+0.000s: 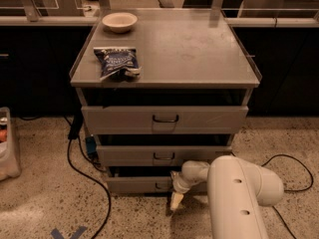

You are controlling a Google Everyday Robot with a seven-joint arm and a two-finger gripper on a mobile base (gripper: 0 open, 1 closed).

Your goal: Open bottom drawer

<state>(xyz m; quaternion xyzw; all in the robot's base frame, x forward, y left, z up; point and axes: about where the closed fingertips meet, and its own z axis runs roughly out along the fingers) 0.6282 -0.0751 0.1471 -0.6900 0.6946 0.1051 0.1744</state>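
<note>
One tool (176, 199) at bottom drawer (134, 184) front, grip unclear | bowl (119, 21), bag (117, 62) on cabinet top (199, 49) | speckled floor (45, 198)

A thick, smooth white plastic arm link (244, 198) with a rounded elbow has two small dark round recesses (233, 180) down its side. It narrows into a short, rounded white wrist joint (192, 173). The pale cream-coloured gripper (176, 201) sits at the wrist's end, low at centre view.

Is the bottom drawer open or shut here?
Shut or barely open: the bottom drawer shows only its front, no tray. The gripper is beside its handle.
</note>
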